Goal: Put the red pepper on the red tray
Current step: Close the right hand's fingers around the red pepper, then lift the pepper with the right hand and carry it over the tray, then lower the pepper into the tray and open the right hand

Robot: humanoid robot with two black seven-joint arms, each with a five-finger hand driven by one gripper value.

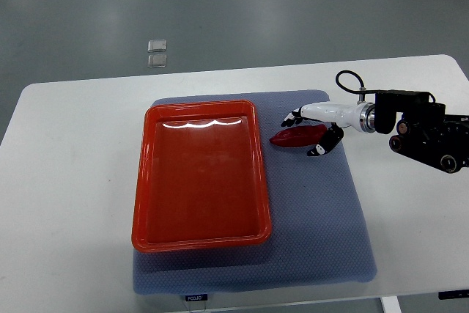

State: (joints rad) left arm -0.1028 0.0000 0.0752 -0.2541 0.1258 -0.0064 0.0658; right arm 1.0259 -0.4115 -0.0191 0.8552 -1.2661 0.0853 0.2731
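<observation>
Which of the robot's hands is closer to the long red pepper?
Right. The right hand is open around the long red pepper, not yet gripping it, on the blue mat; the left hand is not in view.

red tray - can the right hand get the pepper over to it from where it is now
Probably yes: the right hand is open around the red pepper just right of the red tray, with only bare blue mat between them.

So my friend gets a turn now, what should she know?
Right hand: over the red pepper, fingers open on either side of it, not yet gripped.
Left hand: not in view.
Red pepper: on the blue mat, just right of the red tray.
Done: pepper reached.
Left: grip it, lift it, carry it left, set it on the tray, which holds nothing yet.
</observation>
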